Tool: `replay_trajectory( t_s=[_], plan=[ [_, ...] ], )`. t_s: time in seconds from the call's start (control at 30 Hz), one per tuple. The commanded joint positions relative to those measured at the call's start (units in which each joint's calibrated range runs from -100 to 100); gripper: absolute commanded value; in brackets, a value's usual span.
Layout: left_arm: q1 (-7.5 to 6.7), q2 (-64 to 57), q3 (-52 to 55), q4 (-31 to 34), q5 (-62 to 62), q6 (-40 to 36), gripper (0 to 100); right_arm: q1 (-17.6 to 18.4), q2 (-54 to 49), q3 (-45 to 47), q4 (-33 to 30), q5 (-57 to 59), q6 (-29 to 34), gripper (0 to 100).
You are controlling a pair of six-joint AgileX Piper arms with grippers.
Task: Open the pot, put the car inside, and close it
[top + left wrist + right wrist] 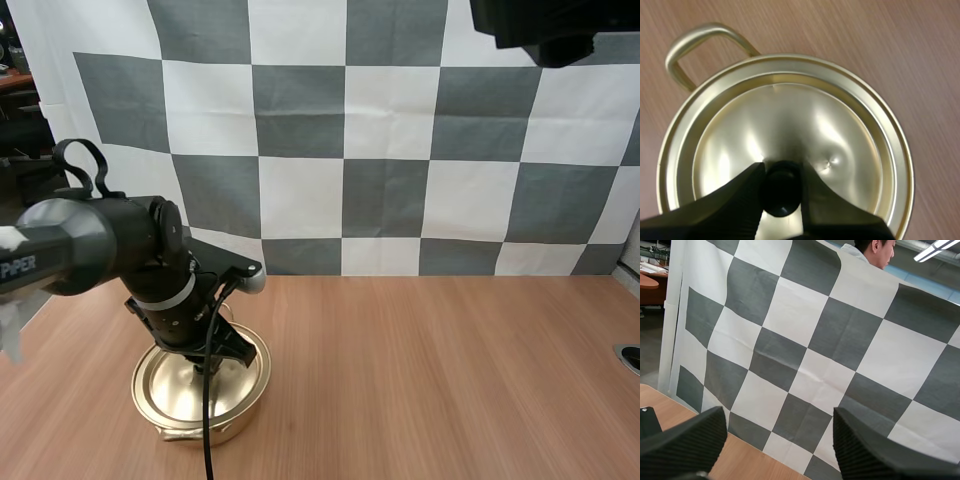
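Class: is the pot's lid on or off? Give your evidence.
On. The lid sits level within the rim of the pot, and the left tool pinches its knob.

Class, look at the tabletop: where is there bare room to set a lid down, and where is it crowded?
Bare: the broad brown wooden table right of the gold metal pot, across the middle and right side. Crowded: the near left, where the left gripper pinches the round black knob of the pot's gold lid.
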Motion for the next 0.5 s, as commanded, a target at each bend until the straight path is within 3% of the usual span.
replay_trajectory(
  t_s=[0.0, 0.13, 0.23, 0.33, 0.47],
  plan=[
    [0.01, 0.4, 0.1, 0.2, -0.2, 0.1, 0, 0.0, 0.0, 0.0, 0.0, 0.0, 0.0, 100],
    [0.01, 0.4, 0.1, 0.2, -2.1, -0.6, 0, 0.0, 0.0, 0.0, 0.0, 0.0, 0.0, 100],
    [0.01, 0.4, 0.1, 0.2, -3.3, -0.7, 11, 0.0, 0.0, 0.0, 0.0, 0.0, 0.0, 100],
    [0.01, 0.4, 0.1, 0.2, -4.3, -0.7, 34, 0.0, 0.0, 0.0, 0.0, 0.0, 0.0, 100],
    [0.01, 0.4, 0.1, 0.2, -4.7, 0.0, 75, 0.0, 0.0, 0.0, 0.3, 0.0, 0.0, 100]
  ],
)
